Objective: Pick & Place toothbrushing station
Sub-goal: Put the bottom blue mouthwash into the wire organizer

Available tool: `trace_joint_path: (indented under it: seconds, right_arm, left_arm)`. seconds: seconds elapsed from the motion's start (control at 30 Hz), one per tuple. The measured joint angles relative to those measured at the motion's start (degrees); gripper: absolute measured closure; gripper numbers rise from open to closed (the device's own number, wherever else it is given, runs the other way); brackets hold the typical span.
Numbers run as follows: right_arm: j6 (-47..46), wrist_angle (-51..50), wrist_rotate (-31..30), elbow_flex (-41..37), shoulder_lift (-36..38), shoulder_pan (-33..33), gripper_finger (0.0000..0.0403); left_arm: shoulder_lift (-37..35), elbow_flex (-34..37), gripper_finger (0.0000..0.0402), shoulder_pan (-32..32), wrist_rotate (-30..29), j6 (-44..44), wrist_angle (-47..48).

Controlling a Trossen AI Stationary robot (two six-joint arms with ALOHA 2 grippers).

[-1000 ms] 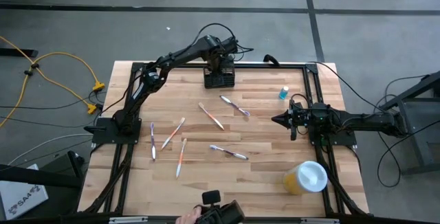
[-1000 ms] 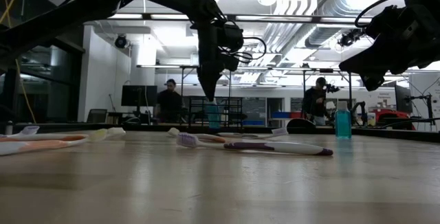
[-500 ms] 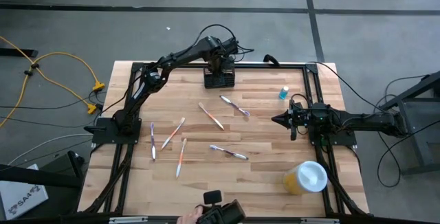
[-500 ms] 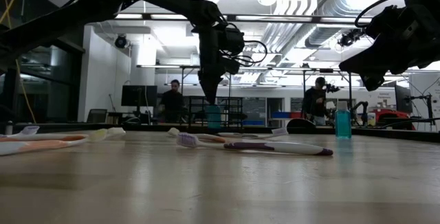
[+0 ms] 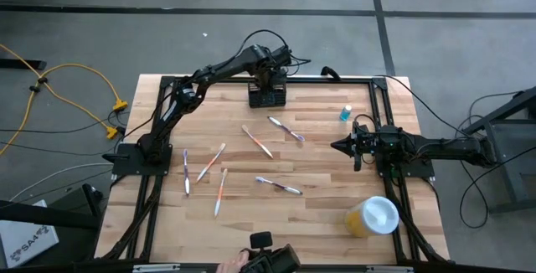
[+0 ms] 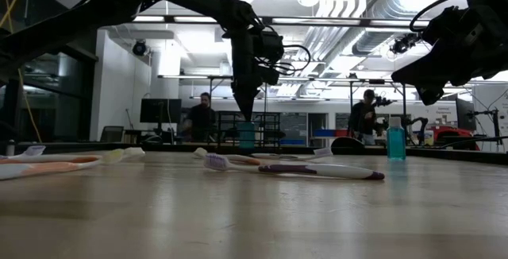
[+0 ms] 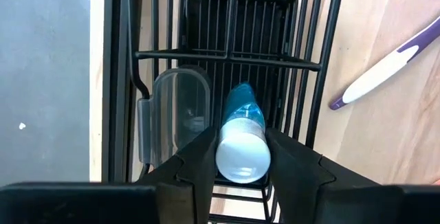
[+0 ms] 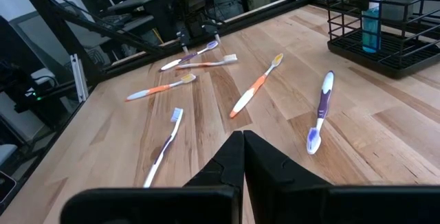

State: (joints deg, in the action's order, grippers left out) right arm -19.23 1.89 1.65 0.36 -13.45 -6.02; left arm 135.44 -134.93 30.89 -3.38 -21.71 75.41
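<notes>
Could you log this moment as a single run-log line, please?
left gripper: shut on blue tube, over caddy | right gripper: shut, waiting, table's right side

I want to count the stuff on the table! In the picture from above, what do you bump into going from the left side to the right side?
Purple toothbrush → orange toothbrush → black caddy under the left gripper → small blue bottle → right gripper → yellow cup.
</notes>
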Motion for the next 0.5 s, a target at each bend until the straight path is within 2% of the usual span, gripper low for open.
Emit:
trace_joint_path:
  seconds: [0.5]
  right_arm:
    - [-0.01,0.0,0.0,0.0,0.0,0.02,0.0401]
  left_arm:
    - [0.04,0.0,0.0278,-0.15,-2.05,0.35,0.05]
